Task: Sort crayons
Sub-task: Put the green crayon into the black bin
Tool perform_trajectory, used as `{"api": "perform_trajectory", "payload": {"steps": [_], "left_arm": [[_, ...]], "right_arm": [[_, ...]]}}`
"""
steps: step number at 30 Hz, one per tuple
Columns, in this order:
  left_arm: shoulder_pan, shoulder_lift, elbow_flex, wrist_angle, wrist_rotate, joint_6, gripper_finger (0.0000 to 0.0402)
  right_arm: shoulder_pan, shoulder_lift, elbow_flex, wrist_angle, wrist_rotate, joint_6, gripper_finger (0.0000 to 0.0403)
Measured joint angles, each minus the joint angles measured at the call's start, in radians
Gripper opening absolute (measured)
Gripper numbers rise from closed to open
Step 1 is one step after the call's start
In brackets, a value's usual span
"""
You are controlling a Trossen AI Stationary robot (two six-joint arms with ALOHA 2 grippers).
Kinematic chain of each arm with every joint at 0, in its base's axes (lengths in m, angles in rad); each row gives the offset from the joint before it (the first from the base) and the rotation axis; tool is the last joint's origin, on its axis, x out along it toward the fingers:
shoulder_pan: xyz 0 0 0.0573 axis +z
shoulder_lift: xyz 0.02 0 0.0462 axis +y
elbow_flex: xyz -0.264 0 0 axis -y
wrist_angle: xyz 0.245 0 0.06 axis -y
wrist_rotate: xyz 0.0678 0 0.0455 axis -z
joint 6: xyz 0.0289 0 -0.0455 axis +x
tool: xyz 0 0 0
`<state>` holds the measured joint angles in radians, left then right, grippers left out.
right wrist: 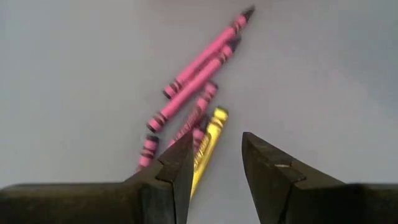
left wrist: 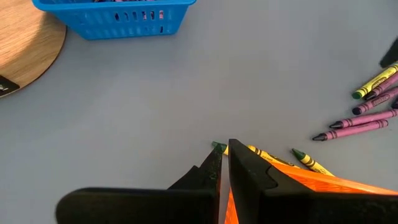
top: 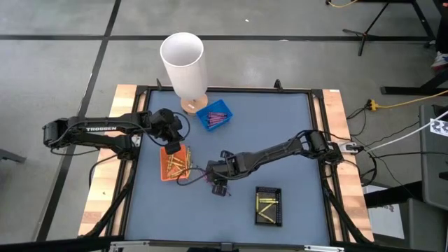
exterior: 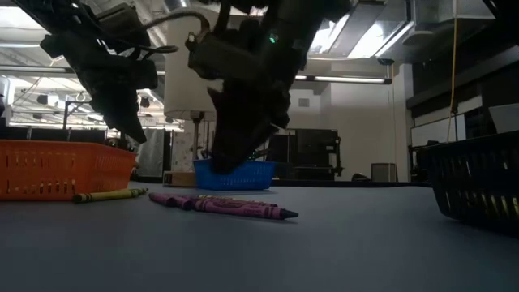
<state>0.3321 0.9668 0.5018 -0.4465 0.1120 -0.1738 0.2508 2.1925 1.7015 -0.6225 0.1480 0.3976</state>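
Several pink crayons (right wrist: pixel 198 68) and one yellow crayon (right wrist: pixel 207 142) lie loose on the grey mat; they also show as pink crayons (exterior: pixel 235 207) in the low view. My right gripper (right wrist: pixel 216 149) hangs open just above them, pointing steeply down, with nothing between its fingers. The orange tray (top: pixel 168 168) holds yellow crayons (left wrist: pixel 267 157). My left gripper (left wrist: pixel 222 167) is shut and empty above that tray's far end. These pink crayons (left wrist: pixel 364 121) lie on the mat to the right of the tray.
A blue tray (top: pixel 214 115) with pink crayons stands at the far middle, beside a tall white cylinder (top: pixel 183 59) on a round wooden base. A black tray (top: pixel 268 205) with yellow crayons sits near the front right. More yellow crayons lie beside the orange tray.
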Motion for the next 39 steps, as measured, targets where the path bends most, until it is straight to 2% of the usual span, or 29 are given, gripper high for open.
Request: {"api": "perform_trajectory", "payload": {"steps": [13,39], "left_arm": [[0.000,0.000,0.000,0.000,-0.004,0.000,0.0014],[-0.001,0.000,0.000,0.000,-0.025,0.000,0.0014]], "right_arm": [[0.001,0.001,-0.078,0.055,0.000,0.025,0.0133],[0.020,0.001,-0.078,0.074,0.019,0.028,0.0133]]}}
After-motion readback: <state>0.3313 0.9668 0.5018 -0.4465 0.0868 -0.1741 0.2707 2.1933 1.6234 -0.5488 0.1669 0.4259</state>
